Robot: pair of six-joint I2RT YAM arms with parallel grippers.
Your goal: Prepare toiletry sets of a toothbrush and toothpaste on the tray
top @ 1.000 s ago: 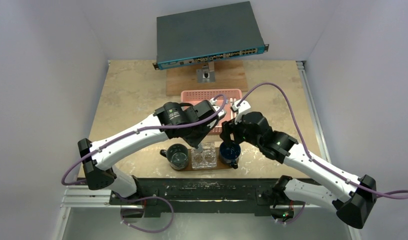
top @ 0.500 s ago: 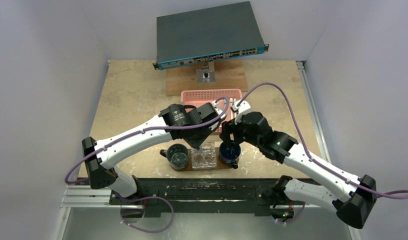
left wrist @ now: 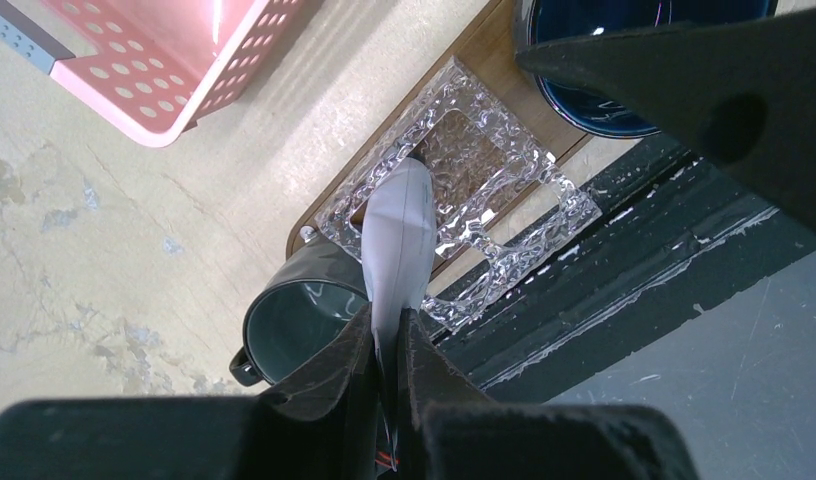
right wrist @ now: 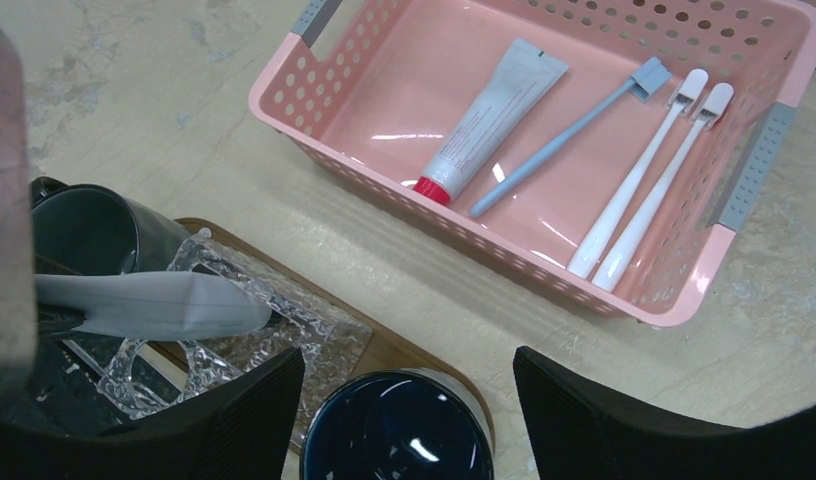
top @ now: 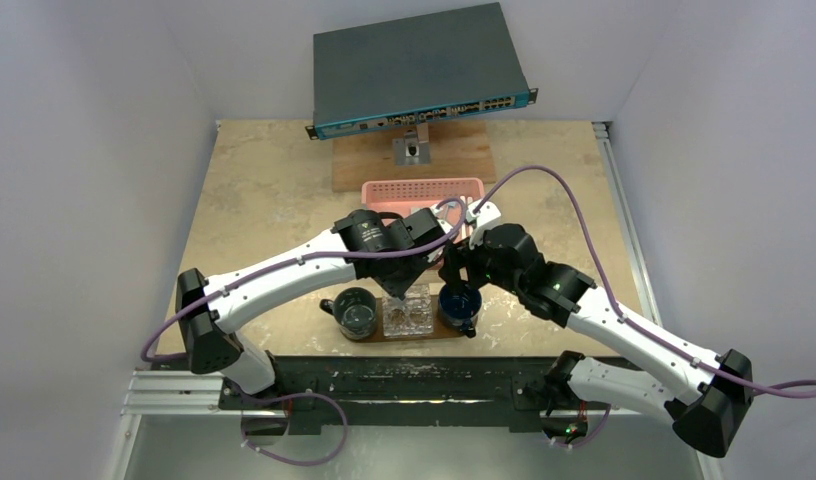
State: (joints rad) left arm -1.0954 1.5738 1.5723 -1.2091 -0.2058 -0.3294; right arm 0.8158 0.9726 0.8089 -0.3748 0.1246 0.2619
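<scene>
Early going, by the look of it. The left end effector (left wrist: 386, 335) is clamped shut on a pale silvery tube (left wrist: 399, 235), held nose-down over the clear glass holder (left wrist: 529, 165) that sits on the wooden tray (right wrist: 389, 350) between a dark mug (left wrist: 299, 320) and a blue mug (right wrist: 394, 435). The tube's tip is at one of the holder's openings, but whether it touches the glass cannot be told; it has not been let go.

The right end effector (right wrist: 406, 365) hangs above the blue mug with its jaws wide and nothing between them.

No toothbrush shows on the tray, and both mugs look empty. The rest of the stock lies in the pink basket (right wrist: 314, 120) on the table (left wrist: 134, 230), just beyond the tray: a second toothpaste tube (right wrist: 494, 115), a blue toothbrush (right wrist: 564, 135) and two white toothbrushes (right wrist: 649, 175). So the first tube is nearly placed — the brushes and the other tube are probably all left to bring over.
</scene>
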